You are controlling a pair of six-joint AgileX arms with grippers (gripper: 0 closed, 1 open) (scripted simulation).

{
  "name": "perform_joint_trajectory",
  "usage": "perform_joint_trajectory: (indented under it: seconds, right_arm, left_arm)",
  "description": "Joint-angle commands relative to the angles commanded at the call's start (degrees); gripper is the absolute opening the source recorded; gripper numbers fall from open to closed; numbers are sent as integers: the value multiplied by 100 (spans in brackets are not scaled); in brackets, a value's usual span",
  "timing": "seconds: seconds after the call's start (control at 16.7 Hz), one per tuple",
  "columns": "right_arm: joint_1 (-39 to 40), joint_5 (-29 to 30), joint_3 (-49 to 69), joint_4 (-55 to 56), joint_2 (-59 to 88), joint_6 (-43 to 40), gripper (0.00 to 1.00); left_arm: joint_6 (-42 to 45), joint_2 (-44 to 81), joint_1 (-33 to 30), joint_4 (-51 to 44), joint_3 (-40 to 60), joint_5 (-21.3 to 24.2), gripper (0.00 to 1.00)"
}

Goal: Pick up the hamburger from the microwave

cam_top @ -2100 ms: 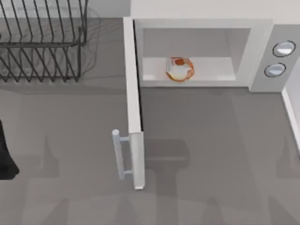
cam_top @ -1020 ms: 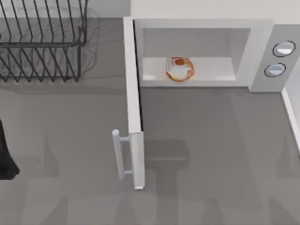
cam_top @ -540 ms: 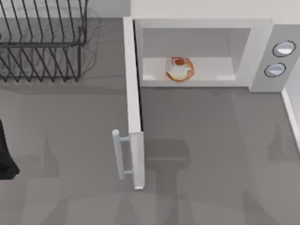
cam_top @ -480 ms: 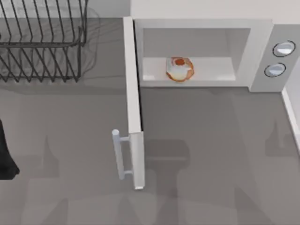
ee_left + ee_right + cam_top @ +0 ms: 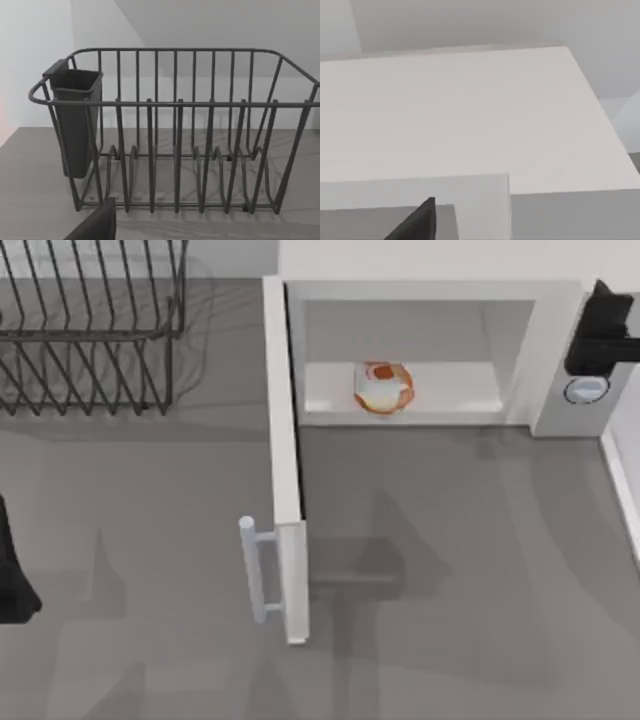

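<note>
From above, the microwave [image 5: 430,350] stands at the far side of the grey tabletop [image 5: 450,570], right of centre, its door [image 5: 285,470] swung wide open toward the near edge, with the pale bar handle [image 5: 255,570] on the door's outer face. The hamburger [image 5: 382,387] sits on the cavity floor, near the front lip and left of the cavity's middle. The right tool [image 5: 603,330] is a dark shape over the control panel at the right edge, covering the upper knob and sitting just above the lower knob [image 5: 586,390]; whether it is released or clenched, I cannot tell. The left arm [image 5: 12,575] is parked at the left edge. A black wire dish rack [image 5: 90,330] stands far left.

The left wrist camera faces the dish rack [image 5: 175,130], with a dark cutlery cup [image 5: 75,122] hung on one end.

The right wrist camera looks onto the microwave's white top [image 5: 470,115].
</note>
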Motion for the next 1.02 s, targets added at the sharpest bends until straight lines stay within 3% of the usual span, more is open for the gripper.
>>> perform_joint_trajectory:
  seconds: [0.6,1.02]
  right_arm:
    - [1451,1425,2871,1887,6065,615,100]
    - [1824,1792,3611,2373,7536,774,100]
  left_arm:
    - [0,0,0,0,0,0,100]
    - [0,0,0,0,0,0,100]
